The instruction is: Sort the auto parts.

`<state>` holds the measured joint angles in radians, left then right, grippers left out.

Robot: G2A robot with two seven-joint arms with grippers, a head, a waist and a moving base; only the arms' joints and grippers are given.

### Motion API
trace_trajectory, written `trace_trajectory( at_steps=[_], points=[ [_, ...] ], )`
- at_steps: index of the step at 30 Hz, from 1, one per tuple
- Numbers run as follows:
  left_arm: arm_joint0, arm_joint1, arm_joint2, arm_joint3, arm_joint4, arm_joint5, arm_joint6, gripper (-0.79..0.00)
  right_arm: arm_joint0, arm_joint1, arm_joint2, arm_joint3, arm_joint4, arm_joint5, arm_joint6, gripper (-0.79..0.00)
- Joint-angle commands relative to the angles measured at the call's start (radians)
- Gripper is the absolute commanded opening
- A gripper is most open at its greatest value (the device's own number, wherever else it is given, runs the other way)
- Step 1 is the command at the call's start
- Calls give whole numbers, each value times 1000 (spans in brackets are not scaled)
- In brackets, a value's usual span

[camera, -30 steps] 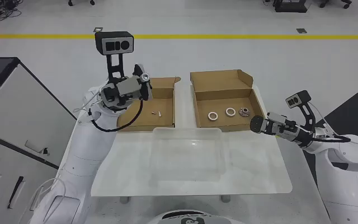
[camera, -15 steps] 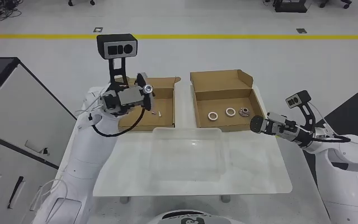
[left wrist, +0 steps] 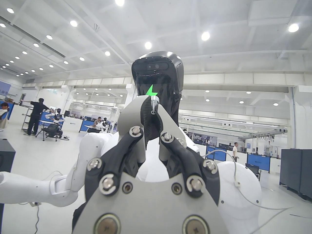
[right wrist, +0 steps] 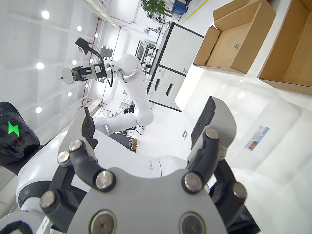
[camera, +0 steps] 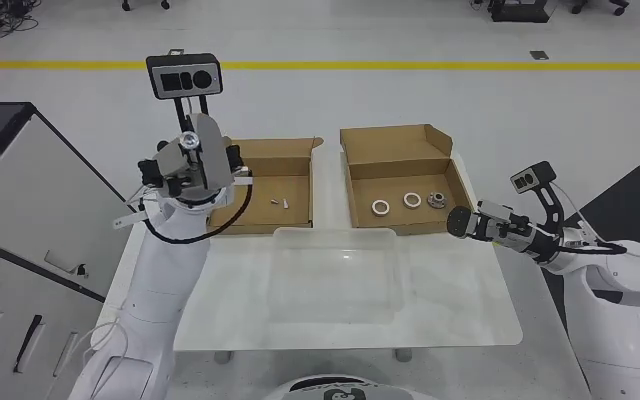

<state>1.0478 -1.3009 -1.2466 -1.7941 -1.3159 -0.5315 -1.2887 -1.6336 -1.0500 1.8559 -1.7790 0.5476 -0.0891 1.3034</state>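
Note:
My left gripper (left wrist: 152, 108) is raised high beside the table's left side, pointing up toward the head, shut on a small silver screw (left wrist: 154, 104). From above the left gripper (camera: 188, 150) hangs left of the left cardboard box (camera: 296, 160), which holds two small pale parts (camera: 280, 203). The right cardboard box (camera: 400, 150) holds two white rings (camera: 381, 208) and a dark round part (camera: 436, 198). My right gripper (right wrist: 149, 108) is open with nothing between its fingers; it is raised above the table by the right box's near right corner (camera: 455, 222). A clear plastic bin (camera: 340, 275) stands in front of both boxes.
The white table (camera: 470, 300) has bare room to the right of the bin and along its front edge. A grey cabinet (camera: 50, 220) stands close off the table's left side. Open flaps rise at the back of both boxes.
The left arm has swung left and away from the left box, lifting and turning its gripper upward with the screw still held. The right arm has not moved.

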Motion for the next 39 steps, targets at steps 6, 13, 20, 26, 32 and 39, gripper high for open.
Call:
trace_trajectory(
  at_steps=[6,13,20,26,32,39],
  points=[
    [0,0,0,0,2,0,0,-785,0,0,0,0,0,0,0,0],
    [2,1,-1,1,7,3,8,-785,0,0,0,0,0,0,0,0],
    [30,22,-53,-4,342,110,41,-785,0,0,0,0,0,0,0,0],
    [32,42,-91,-6,598,185,25,-785,0,0,0,0,0,0,0,0],
    [19,63,-115,-7,871,260,10,-785,0,0,0,0,0,0,0,0],
    [-10,85,-109,31,1113,306,-30,-785,0,0,0,0,0,0,0,0]
  ],
)
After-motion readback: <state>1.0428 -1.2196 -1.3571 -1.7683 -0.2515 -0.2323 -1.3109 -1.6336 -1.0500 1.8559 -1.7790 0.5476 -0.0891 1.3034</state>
